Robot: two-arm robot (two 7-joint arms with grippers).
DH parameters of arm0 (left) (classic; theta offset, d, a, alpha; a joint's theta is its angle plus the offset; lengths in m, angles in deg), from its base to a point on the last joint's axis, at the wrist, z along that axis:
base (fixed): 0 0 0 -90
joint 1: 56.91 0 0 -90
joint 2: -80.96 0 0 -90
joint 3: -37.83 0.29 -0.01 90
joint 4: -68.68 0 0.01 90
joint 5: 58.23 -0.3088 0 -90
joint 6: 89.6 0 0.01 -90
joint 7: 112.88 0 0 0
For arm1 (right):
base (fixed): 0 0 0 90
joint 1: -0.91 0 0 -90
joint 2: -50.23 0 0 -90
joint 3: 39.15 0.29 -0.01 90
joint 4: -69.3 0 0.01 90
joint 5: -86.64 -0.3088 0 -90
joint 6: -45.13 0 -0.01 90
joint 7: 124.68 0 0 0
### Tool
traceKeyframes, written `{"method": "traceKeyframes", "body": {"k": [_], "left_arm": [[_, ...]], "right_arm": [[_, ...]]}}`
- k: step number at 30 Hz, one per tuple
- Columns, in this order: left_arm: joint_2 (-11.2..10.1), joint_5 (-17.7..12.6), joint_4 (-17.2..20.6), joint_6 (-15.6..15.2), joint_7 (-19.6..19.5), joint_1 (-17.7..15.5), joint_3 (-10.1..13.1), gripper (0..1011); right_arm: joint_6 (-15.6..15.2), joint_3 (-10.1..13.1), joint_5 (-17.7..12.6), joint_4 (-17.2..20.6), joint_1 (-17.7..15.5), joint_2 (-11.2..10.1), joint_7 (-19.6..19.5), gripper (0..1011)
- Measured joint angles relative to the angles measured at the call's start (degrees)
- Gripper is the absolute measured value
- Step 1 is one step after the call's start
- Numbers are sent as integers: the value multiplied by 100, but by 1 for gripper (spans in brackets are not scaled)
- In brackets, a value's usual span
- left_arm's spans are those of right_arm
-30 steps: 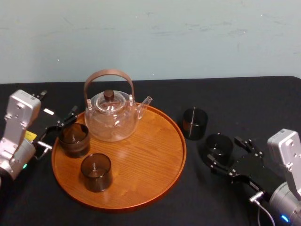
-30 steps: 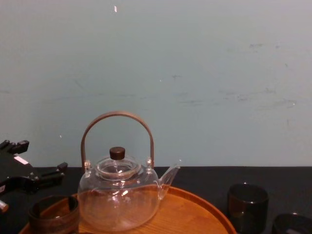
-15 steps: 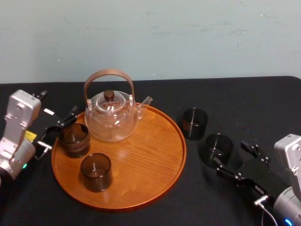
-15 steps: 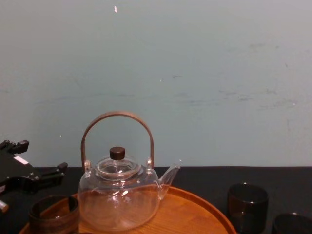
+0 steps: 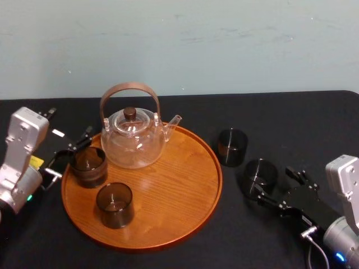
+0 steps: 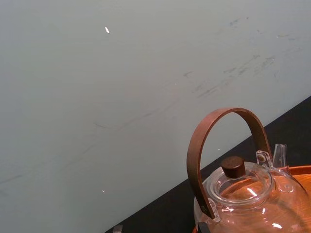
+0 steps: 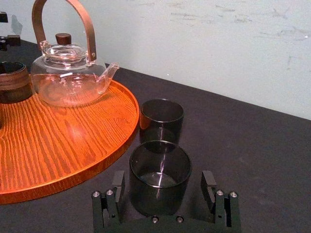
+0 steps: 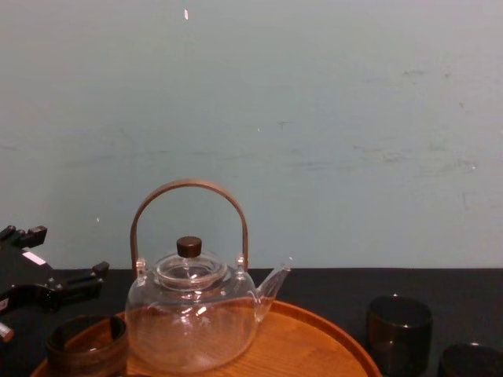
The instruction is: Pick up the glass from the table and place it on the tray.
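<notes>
r claw (image 7: 163,182) wide, fwd again around glass (image 7: 159,165); l claw (image 5: 70,152) wide, same spot by tray (image 5: 179,193)

Even, diffuse light; white glare on tray (image 7: 73,128), teapot (image 7: 68,82); shadows faint.

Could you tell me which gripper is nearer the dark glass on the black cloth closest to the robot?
Right. The right gripper straddles that dark cylindrical glass, one open finger on each side. The left gripper sits beyond the round orange-brown wooden tray, by its left rim.
</notes>
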Motion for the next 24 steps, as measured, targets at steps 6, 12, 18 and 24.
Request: {"method": "traceKeyframes", "body": {"k": [6,12,18,24], "left_arm": [[0,0,0,0,0,0,0,1001],[0,0,0,0,0,0,0,1001],[0,0,0,0,0,0,0,1001],[0,0,0,0,0,0,0,1001]], "right_arm": [[-27,-1,22,-213,184,103,178,1002],[-57,1,51,-443,357,216,359,1002],[-90,22,95,-641,493,319,501,1002],[-124,42,147,-845,643,420,642,1003]]}}
